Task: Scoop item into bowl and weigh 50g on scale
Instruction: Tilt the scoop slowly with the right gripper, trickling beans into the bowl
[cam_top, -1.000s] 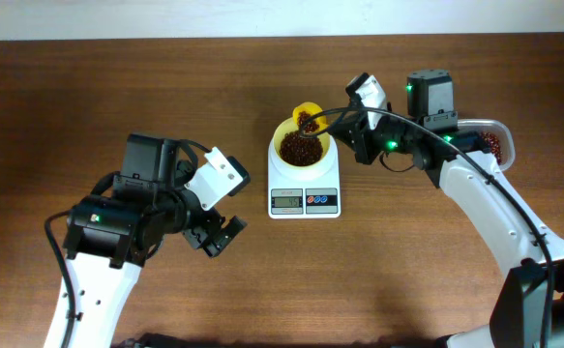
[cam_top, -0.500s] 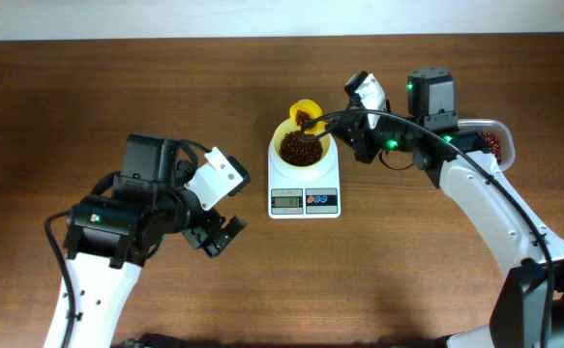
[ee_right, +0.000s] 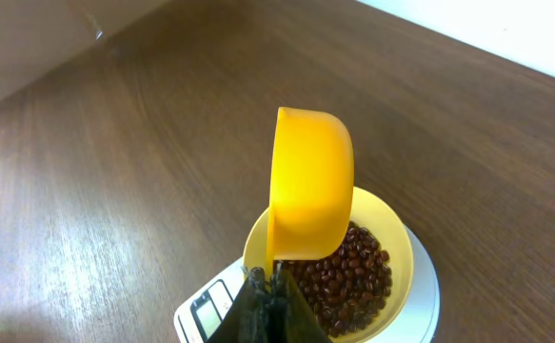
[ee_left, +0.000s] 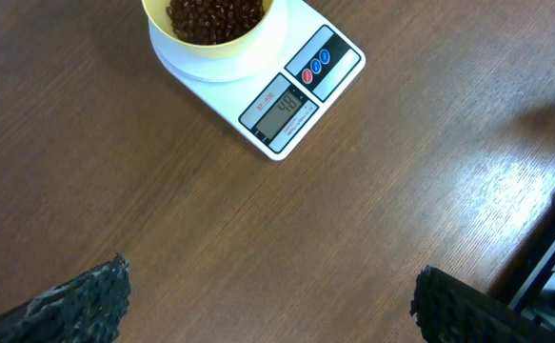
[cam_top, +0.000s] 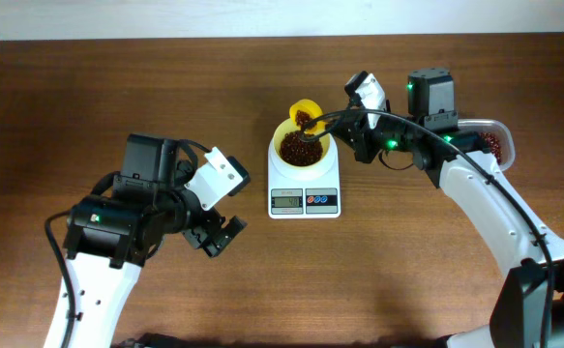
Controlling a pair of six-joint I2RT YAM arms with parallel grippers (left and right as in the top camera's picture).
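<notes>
**Beans in the bowl on the scale, scoop tipped at the rim**

You had the beans [ee_left: 215, 14] heaped in the pale-yellow bowl [ee_left: 210, 50], which sat on the scale [cam_top: 306, 182]. Its display [ee_left: 279, 107] looked like 48, though the digits were small. Just above the bowl's rim, on the side away from the scale's buttons, the yellow scoop [ee_right: 310, 181] stood tipped on its side with a few beans in it. Your right pincer [ee_right: 269, 310] was pinching the scoop's handle. Your left pincer [cam_top: 218, 235] hung over the counter [cam_top: 117, 87], left of the scale and nearer its front, fingers spread wide with nothing between them. Well to the right of the scale lay a clear tub [cam_top: 504, 130] holding more beans.
</notes>
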